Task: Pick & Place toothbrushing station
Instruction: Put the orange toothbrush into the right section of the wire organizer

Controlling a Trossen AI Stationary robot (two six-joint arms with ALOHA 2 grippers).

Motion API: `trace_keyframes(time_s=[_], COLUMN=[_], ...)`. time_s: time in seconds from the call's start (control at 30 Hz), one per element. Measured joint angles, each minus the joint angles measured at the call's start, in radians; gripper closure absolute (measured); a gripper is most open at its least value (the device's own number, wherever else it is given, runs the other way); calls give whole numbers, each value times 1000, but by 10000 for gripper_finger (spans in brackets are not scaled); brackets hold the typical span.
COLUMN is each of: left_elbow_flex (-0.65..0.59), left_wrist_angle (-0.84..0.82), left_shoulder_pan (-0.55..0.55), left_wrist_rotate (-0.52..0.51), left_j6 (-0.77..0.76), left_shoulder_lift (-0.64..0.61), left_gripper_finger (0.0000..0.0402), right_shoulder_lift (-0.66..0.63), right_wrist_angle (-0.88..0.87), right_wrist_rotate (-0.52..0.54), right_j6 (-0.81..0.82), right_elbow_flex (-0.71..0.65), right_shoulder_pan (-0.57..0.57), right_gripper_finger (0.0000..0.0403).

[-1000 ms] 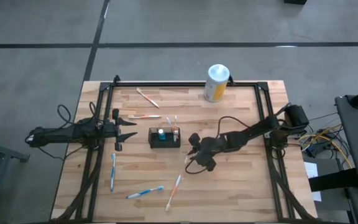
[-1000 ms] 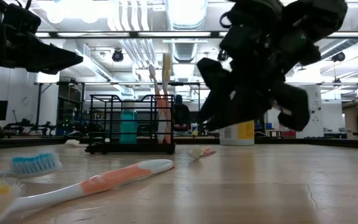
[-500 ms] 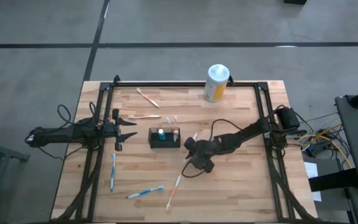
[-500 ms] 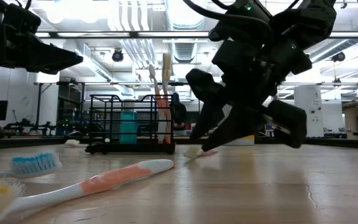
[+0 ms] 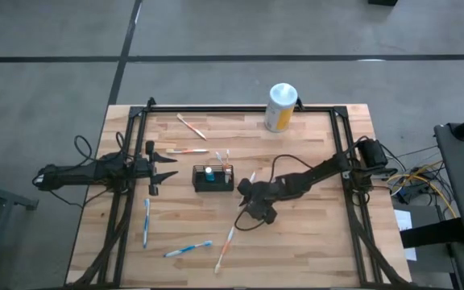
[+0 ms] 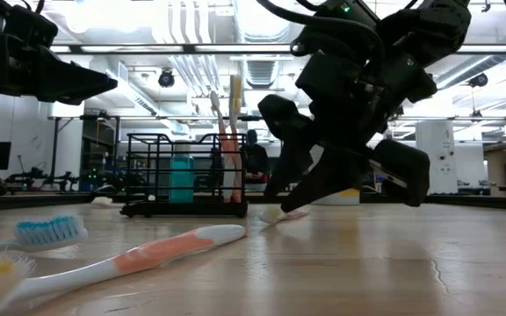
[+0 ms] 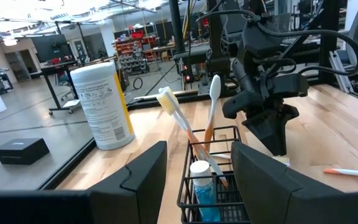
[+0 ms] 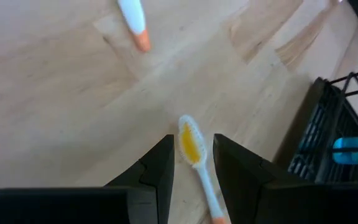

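Risk: the right hand straddles a yellow-bristled toothbrush lying flat on the surface. If the fingers close off-centre, the thin handle may roll or skid away.

The right hand is partly open, with the brush head between its fingers and no firm grip evident.

The left hand waits open and empty near the toothbrushing station, which stands mid-surface holding two upright brushes.
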Motion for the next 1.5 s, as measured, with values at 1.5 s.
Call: trace_keyframes(time_s=[1.5], left_elbow_flex=[0], left_wrist_angle=[0], left_shoulder_pan=[0], left_wrist_rotate=[0], left_j6=[0], left_shoulder_lift=[0], left_gripper_finger=[216], right_shoulder_lift=[-17], right_wrist_angle=[-34], right_wrist_rotate=[83], right_j6=[223], right_elbow_flex=[91], right_shoulder_pan=[-22], right_gripper_finger=[259])
